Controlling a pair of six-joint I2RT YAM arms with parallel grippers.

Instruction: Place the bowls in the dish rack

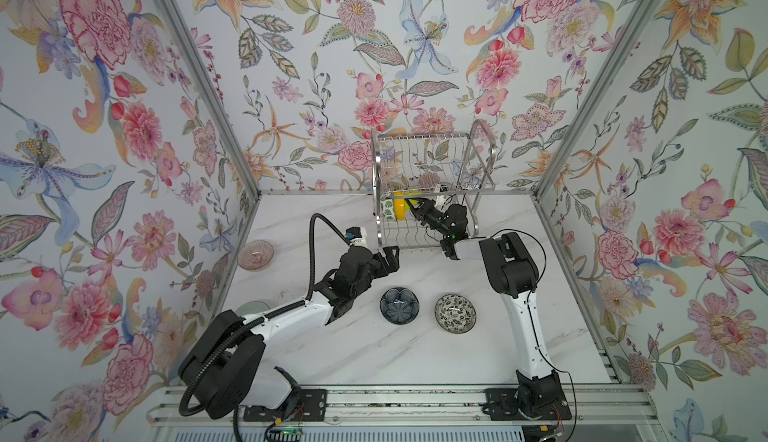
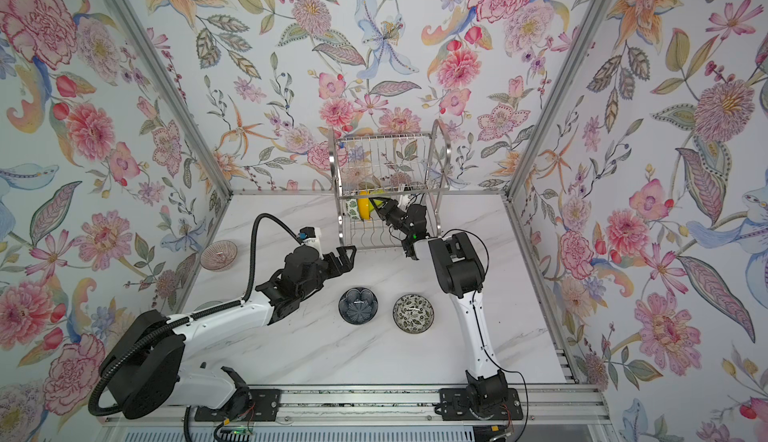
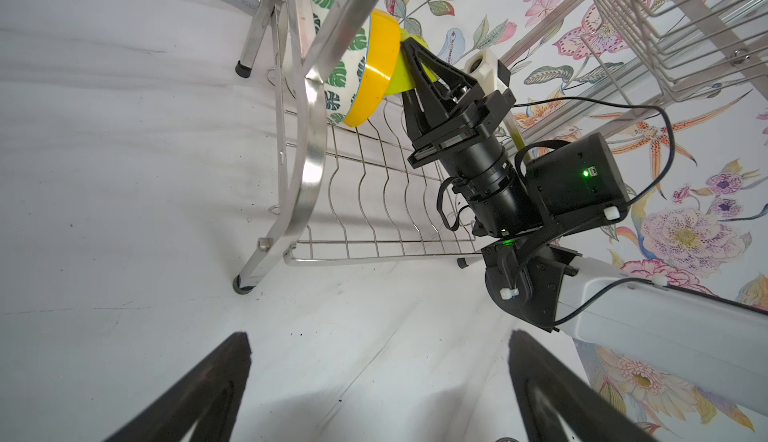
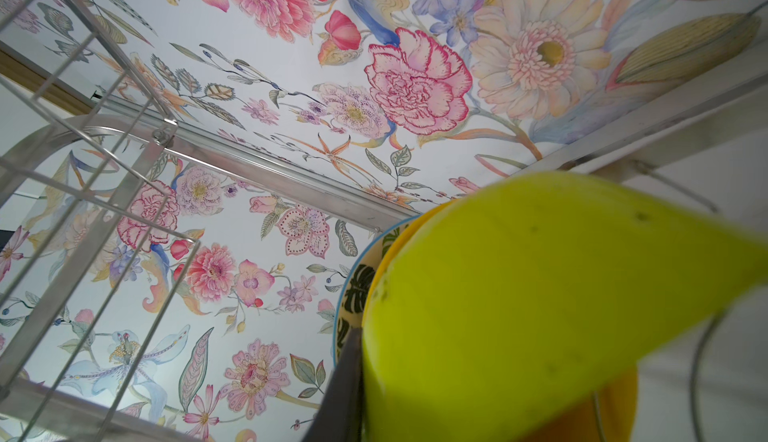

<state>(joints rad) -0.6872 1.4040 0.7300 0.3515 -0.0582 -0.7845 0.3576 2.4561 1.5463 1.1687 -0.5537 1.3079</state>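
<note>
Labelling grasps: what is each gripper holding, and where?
Right gripper grips the lime green bowl by its rim; left gripper, open, holds nothing.

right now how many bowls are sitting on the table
4: pink glass bowl by the left wall; dark blue bowl and floral bowl side by side mid-table; pale green bowl partly hidden by the left arm.

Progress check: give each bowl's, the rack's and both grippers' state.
dish rack: upright
green-leaf bowl: racked on edge
yellow bowl: racked on edge
lime green bowl: gripped at rack
dark blue bowl: on table
black-white bowl: on table
pink bowl: on table
pale green bowl: on table, half hidden
left gripper: open, empty
right gripper: shut on lime green bowl
</note>
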